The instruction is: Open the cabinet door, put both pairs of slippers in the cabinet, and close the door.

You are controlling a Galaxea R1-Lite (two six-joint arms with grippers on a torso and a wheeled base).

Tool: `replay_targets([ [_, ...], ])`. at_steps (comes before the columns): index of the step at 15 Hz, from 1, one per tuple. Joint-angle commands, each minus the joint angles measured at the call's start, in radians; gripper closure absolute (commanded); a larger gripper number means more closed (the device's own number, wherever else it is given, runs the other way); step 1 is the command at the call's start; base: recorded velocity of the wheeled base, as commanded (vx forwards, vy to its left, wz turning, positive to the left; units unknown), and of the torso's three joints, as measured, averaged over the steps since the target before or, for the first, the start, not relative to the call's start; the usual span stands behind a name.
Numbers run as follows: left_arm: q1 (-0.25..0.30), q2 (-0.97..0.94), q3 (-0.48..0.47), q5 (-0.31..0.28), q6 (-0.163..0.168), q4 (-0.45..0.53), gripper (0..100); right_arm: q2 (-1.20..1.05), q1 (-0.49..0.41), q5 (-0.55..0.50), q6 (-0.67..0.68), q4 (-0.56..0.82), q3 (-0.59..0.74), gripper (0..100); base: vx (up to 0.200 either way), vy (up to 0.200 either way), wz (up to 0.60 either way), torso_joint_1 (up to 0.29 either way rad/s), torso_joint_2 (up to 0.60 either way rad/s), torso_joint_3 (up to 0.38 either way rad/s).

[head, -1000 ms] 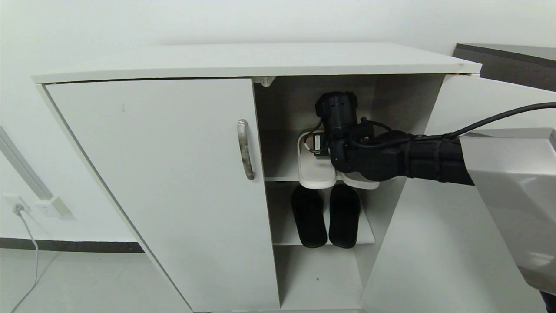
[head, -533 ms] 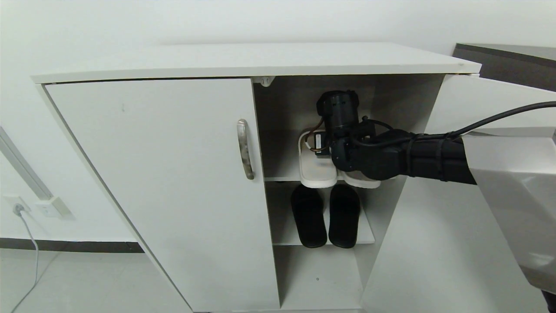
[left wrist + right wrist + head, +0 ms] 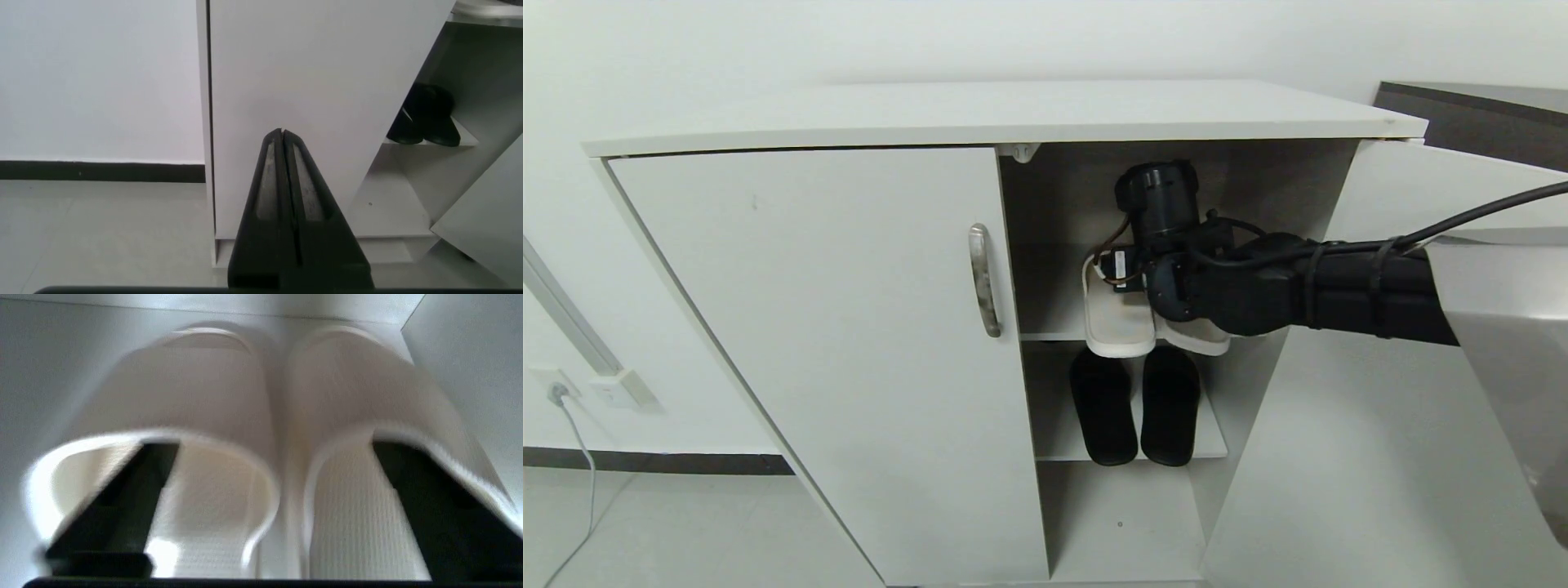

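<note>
White slippers [image 3: 1117,322] sit on the cabinet's [image 3: 1013,106] upper shelf [image 3: 1049,333], heels poking past the edge. Your right pincer [image 3: 274,449] is spread, a finger over each one. Black slippers [image 3: 1135,408] are at 6 o'clock on the shelf below. Your left pincer [image 3: 282,135] is pressed together.

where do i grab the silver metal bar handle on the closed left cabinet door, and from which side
Take the silver metal bar handle at its middle, coming straight from the front with the fingers spread sideways. The bar stands upright by the inner edge of the closed left door and seems fixed at top and bottom, so the middle likely leaves most room behind.
</note>
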Motion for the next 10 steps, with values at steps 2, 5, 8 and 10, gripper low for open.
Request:
replay_targets([
  [2,0.0,0.001,0.0,0.0,0.0,0.0,100,-0.142,0.052,-0.02,-0.001,0.0,0.123,0,0.0,0.0,0.0,0.0,0.0,0.0],
  [5,0.0,0.001,0.0,0.0,0.0,0.0,100,-0.189,0.064,-0.022,-0.003,-0.002,0.208,0,0.0,0.0,0.0,0.0,0.0,0.0],
  [8,0.0,0.001,0.0,0.0,0.0,0.0,100,-0.242,0.083,-0.016,0.029,-0.023,0.304,0,0.0,0.0,0.0,0.0,0.0,0.0],
  [10,-0.001,0.001,0.0,0.0,0.0,0.0,100,-0.312,0.129,-0.005,0.04,-0.058,0.404,0,0.0,0.0,0.0,0.0,0.0,0.0],
])
